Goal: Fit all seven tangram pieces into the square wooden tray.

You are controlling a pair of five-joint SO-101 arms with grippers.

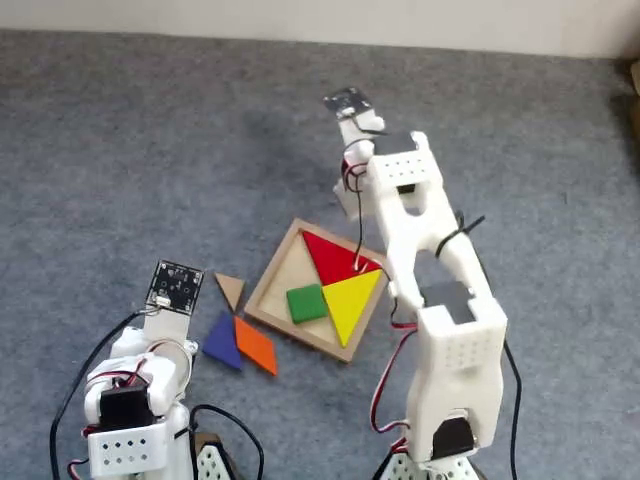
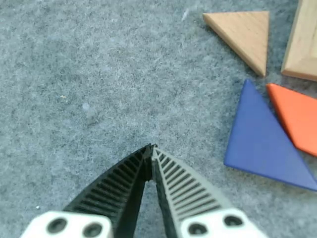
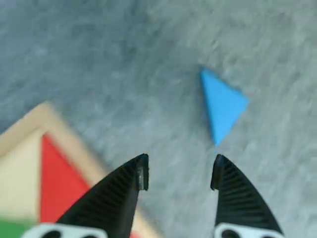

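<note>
The square wooden tray (image 1: pixel 272 277) holds a red triangle (image 1: pixel 333 255), a yellow triangle (image 1: pixel 350 300) and a green square (image 1: pixel 306 302). To the left of the tray lie a plain wooden triangle (image 2: pixel 242 32), a dark blue triangle (image 2: pixel 262 144) and an orange parallelogram (image 2: pixel 297 116). My left gripper (image 2: pixel 151 148) is shut and empty over bare carpet, a short way from the dark blue triangle. My right gripper (image 3: pixel 179 171) is open above the carpet beyond the tray's far corner (image 3: pixel 44 111). A small light blue triangle (image 3: pixel 223 104) lies just ahead of its fingertips.
Grey carpet covers the whole work surface. The right arm (image 1: pixel 410 220) stretches over the tray's right side toward the far end. The left arm (image 1: pixel 140 400) sits folded at the front left. A pale wall edge runs along the back.
</note>
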